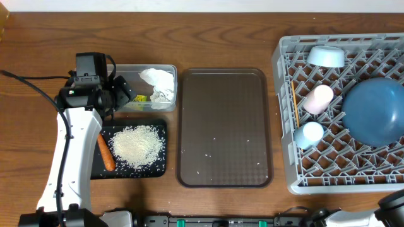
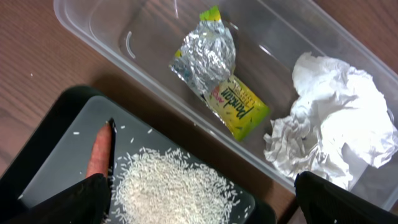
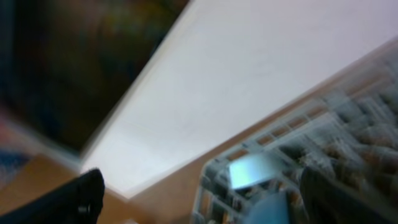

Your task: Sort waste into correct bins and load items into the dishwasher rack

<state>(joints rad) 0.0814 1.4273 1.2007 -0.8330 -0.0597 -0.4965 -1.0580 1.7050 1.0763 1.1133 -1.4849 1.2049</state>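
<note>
Left gripper point(image 2: 199, 205) spread wide, empty, hovering over seam between tub point(image 2: 93, 25) and black tray point(image 2: 43, 143). Foil point(image 2: 208, 62), paper point(image 2: 333, 118) in tub; carrot point(image 2: 99, 152), rice point(image 2: 171, 183) on black tray. Right gripper point(image 3: 199, 186) wide, empty, by rack point(image 1: 284, 126) corner; view blurred. Brown tray point(image 1: 224, 107) lies between tub and rack, apart from both.

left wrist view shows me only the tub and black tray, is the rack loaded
observer: Yes, the rack holds a blue plate, a bowl, a pink cup, a light blue cup and chopsticks.
operator: anything on the brown tray
observer: Only a few stray white grains lie on the brown tray.
operator: right pincer holding something
observer: No, the right pincer is open with nothing between its fingers.
</note>
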